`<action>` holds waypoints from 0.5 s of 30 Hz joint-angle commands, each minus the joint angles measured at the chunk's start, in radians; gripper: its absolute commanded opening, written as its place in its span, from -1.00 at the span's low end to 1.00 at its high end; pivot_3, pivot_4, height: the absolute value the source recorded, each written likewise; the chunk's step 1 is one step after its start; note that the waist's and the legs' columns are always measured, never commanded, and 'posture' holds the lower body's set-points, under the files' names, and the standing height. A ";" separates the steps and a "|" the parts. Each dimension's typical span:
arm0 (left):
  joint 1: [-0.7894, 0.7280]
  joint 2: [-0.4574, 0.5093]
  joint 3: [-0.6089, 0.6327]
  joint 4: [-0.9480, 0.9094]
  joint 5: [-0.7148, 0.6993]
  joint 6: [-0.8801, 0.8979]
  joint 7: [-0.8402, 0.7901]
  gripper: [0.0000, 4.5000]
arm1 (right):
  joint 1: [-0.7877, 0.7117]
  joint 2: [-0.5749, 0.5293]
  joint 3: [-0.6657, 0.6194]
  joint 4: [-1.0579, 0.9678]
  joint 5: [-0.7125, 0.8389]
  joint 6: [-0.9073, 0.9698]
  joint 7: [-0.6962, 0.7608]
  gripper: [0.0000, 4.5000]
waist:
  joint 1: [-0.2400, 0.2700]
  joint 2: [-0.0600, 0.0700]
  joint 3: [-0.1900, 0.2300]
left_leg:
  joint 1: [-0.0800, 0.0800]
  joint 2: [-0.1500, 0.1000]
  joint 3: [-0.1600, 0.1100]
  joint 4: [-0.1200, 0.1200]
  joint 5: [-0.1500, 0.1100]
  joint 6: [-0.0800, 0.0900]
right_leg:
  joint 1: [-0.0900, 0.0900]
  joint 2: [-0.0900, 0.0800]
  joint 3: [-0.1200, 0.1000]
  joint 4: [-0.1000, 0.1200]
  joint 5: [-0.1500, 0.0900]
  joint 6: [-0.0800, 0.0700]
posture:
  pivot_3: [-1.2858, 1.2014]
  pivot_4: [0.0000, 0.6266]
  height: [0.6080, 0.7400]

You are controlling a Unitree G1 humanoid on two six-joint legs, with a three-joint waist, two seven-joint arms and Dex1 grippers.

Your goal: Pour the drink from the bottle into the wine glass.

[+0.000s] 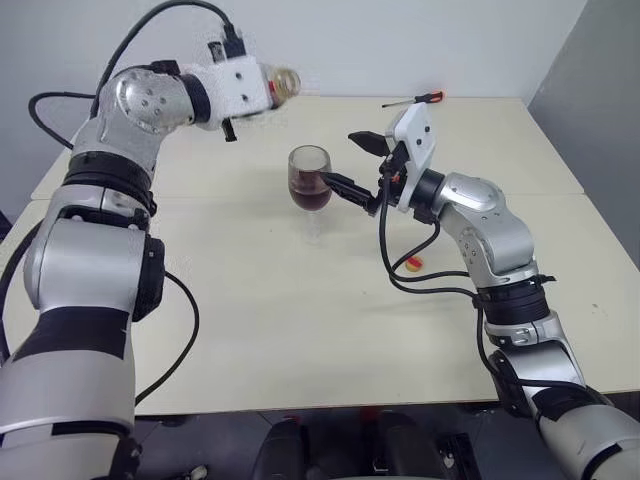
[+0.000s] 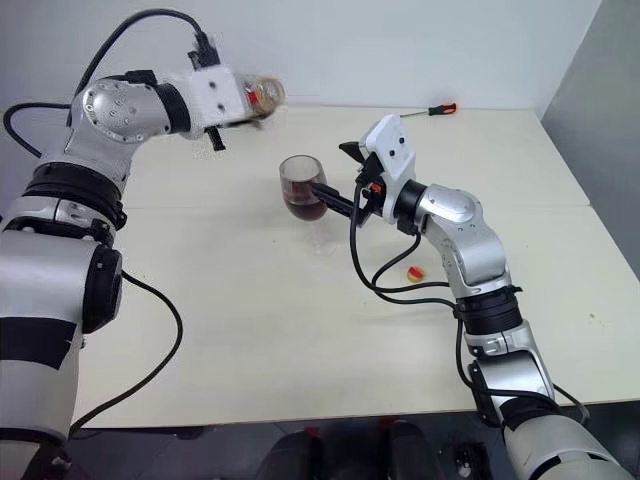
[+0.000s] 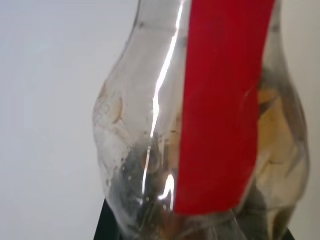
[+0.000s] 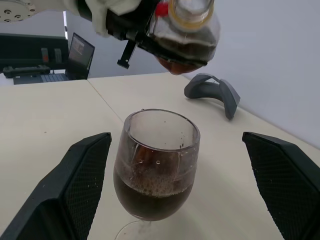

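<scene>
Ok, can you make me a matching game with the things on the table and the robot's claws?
Things:
1. clear stemmed wine glass
2. small clear plastic bottle with a red strip
3. red-handled screwdriver
4. right claw

States:
A. lying at the far edge of the table
B. open, one finger on each side of the glass
C. held up in the left claw, tipped sideways
D. standing on the table, part full of dark drink

Pairs: 1-D, 2-C, 3-A, 4-B

A red-handled screwdriver [image 1: 412, 99] and perhaps a small yellow-red cap [image 1: 413, 264] lie on the table [image 1: 300, 330].
</scene>
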State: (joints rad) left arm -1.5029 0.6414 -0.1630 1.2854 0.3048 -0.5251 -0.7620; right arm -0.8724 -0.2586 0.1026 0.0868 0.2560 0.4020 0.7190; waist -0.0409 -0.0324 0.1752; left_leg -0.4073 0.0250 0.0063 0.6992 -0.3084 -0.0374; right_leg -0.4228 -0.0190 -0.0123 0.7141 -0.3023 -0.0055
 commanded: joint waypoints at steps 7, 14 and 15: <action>0.271 0.014 0.225 -0.382 -0.267 0.318 0.003 -0.58 | 0.069 -0.021 0.003 -0.130 0.036 0.032 0.029 1.00 | -0.011 0.001 -0.001 | 0.001 0.001 -0.001 0.000 0.000 0.000 | 0.000 0.000 0.000 0.001 0.000 0.000 | 0.03 -0.52 1.00; 0.785 -0.028 0.400 -1.025 -0.418 0.732 0.166 -0.58 | 0.231 -0.095 0.004 -0.345 0.108 0.113 0.073 1.00 | -0.016 0.000 -0.001 | 0.001 0.002 -0.002 0.001 0.000 -0.001 | 0.001 0.000 0.001 0.002 0.000 0.000 | 0.03 -0.52 1.00; 0.830 -0.041 0.426 -1.086 -0.433 0.775 0.205 -0.58 | 0.256 -0.100 -0.006 -0.382 0.146 0.131 0.088 1.00 | -0.014 0.000 -0.002 | 0.000 0.002 -0.002 0.001 0.000 -0.001 | 0.001 0.000 0.001 0.002 0.000 0.000 | 0.03 -0.52 1.00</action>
State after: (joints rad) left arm -0.6730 0.5958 0.1908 0.3493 -0.0834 0.1893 -0.6253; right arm -0.6285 -0.3557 0.1174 -0.2037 0.3375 0.5132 0.7801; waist -0.0548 -0.0326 0.1735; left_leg -0.4069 0.0268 0.0035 0.7003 -0.3080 -0.0383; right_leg -0.4217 -0.0187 -0.0117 0.7158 -0.3023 -0.0056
